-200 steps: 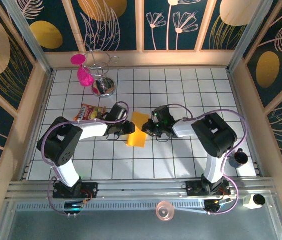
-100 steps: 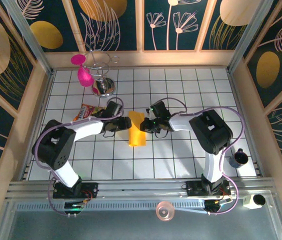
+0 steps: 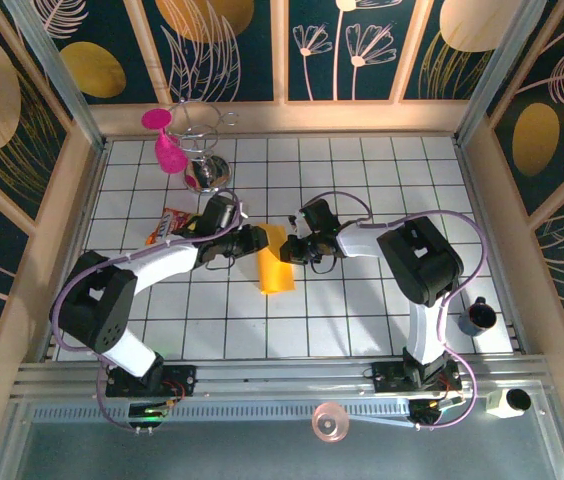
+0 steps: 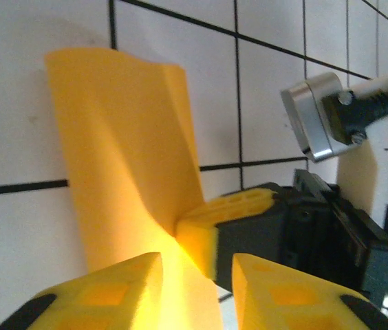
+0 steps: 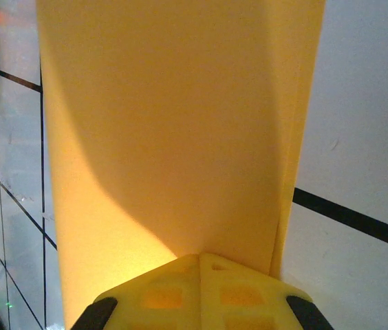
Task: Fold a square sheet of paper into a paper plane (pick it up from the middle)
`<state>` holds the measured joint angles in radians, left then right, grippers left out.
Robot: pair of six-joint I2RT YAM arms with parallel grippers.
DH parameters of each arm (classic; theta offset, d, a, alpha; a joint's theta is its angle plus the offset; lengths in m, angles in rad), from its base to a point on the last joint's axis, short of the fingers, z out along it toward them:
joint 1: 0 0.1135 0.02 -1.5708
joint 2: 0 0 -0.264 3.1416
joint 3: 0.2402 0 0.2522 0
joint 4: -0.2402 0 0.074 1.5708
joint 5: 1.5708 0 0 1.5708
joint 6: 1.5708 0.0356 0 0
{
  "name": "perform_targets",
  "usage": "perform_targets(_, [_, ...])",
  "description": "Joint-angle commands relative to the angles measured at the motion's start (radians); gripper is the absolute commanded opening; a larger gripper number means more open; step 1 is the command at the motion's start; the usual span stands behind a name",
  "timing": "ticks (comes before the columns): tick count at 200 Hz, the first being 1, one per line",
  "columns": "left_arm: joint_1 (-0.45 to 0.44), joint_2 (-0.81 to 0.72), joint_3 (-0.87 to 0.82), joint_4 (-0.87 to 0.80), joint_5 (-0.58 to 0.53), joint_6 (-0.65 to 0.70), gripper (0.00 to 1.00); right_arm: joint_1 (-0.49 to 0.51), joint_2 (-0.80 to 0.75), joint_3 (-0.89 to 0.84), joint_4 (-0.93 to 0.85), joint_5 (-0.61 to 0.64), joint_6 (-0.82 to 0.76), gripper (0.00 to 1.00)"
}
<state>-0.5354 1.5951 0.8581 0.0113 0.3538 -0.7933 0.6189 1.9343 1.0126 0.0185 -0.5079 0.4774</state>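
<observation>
The orange-yellow square sheet of paper [image 3: 274,264] is folded lengthwise into a narrow strip, its upper part lifted off the tiles. My right gripper [image 3: 293,249] is shut on its right edge near the top; the right wrist view has the closed fingertips [image 5: 201,265] pressed against the paper [image 5: 173,124]. My left gripper [image 3: 259,240] comes in from the left higher above the table. In the left wrist view its jaws [image 4: 197,275] stand apart with the paper [image 4: 125,158] running into the gap, and the right gripper's finger [image 4: 211,223] pinches the sheet just beyond.
A red-and-yellow snack packet [image 3: 169,225] lies left of the left arm. A pink object [image 3: 167,150] and a shiny metal stand [image 3: 205,172] are at the back left. A dark cup [image 3: 479,315] sits at the right edge, and a tape roll [image 3: 330,422] on the near rail.
The left gripper rose off the table; the right one stayed in place. The paper stayed a folded strip. The left jaws spread, then began to narrow above the paper.
</observation>
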Motion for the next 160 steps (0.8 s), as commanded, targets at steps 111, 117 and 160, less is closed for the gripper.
perform_targets(111, [-0.063, 0.201, 0.045, 0.013, 0.059, -0.04, 0.07, -0.017, 0.104, -0.059, -0.181, 0.155, 0.015, 0.04])
perform_targets(117, [-0.062, 0.206, 0.045, 0.013, 0.057, -0.041, 0.07, -0.016, 0.105, -0.06, -0.18, 0.157, 0.017, 0.04])
perform_targets(160, [-0.063, 0.226, 0.053, -0.045, 0.005, -0.009, 0.06, -0.015, 0.112, -0.065, -0.188, 0.17, 0.018, 0.04])
